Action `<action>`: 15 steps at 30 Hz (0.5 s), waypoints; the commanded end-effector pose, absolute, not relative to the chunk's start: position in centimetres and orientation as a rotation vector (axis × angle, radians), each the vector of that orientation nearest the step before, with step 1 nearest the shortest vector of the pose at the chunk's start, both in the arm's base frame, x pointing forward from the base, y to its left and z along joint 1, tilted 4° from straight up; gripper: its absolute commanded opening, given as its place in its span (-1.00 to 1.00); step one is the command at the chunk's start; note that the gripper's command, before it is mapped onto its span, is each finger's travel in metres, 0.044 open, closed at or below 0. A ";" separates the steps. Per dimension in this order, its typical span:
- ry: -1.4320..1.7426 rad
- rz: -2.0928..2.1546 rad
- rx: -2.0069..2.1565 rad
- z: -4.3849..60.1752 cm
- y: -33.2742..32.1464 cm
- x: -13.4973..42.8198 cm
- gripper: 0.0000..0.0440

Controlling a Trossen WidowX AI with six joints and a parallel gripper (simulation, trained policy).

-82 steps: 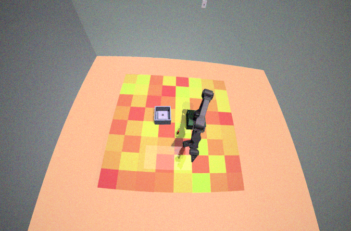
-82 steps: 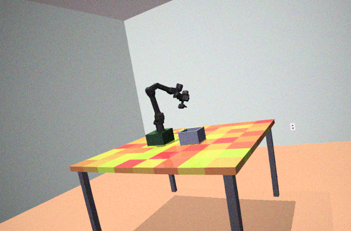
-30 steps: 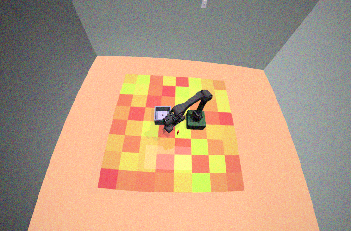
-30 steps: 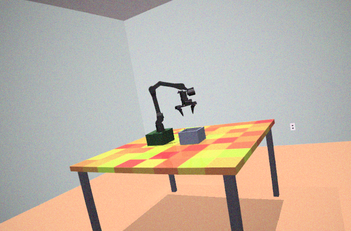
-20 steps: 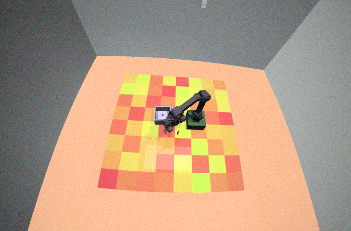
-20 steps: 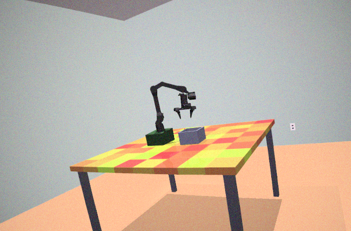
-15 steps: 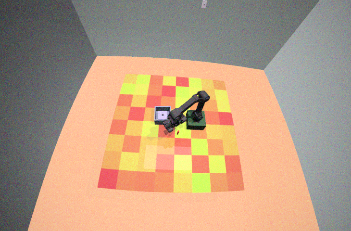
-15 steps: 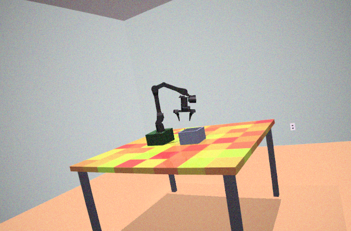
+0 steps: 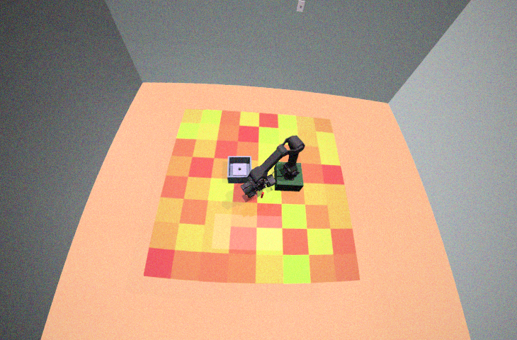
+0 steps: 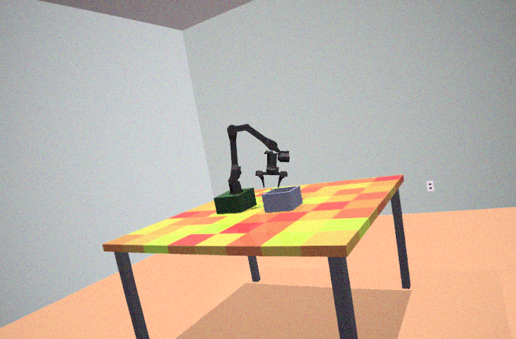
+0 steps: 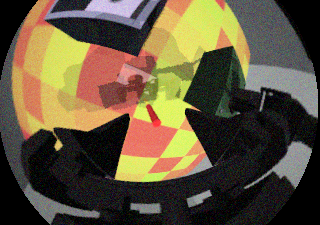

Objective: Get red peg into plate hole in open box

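Observation:
The small red peg [image 9: 262,195] [image 11: 153,116] is on the table, near the dark green arm base. Only a speck of the peg shows in the exterior view, behind the box. My gripper [image 10: 271,186] [image 11: 157,113] is open and points down above the table. In the wrist view the peg shows between the spread fingertips, with a gap on each side. The open blue-grey box [image 9: 238,180] [image 10: 280,201] [image 11: 100,35] stands to the left of the hand in the top view. At its bottom is a pale plate [image 9: 235,173] [image 11: 132,4] with a dark hole and no peg in it.
The dark green base block [image 9: 287,185] [image 10: 235,204] [image 11: 212,80] carries the arm, close to the peg and the box. The table top [image 9: 243,264] [image 10: 247,228] has a patchwork of red, orange and yellow-green squares. The arm's shadow falls around the peg.

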State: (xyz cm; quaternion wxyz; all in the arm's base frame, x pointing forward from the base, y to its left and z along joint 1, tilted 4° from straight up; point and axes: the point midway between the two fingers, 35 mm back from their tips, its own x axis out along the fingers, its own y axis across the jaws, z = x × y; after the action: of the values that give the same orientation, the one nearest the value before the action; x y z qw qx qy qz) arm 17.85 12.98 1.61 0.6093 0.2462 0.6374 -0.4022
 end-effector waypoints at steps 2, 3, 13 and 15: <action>1.462 -0.943 0.601 -0.7 13.0 17.4 0.77; 1.458 -0.940 0.610 -1.1 13.0 17.4 0.76; 1.434 -0.926 0.669 -4.1 13.0 16.6 0.58; 1.436 -0.932 0.676 -4.5 13.0 16.3 0.40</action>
State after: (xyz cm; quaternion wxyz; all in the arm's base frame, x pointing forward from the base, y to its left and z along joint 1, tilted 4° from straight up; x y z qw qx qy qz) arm 17.04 13.25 -3.56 0.6120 0.2912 0.6192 -0.3964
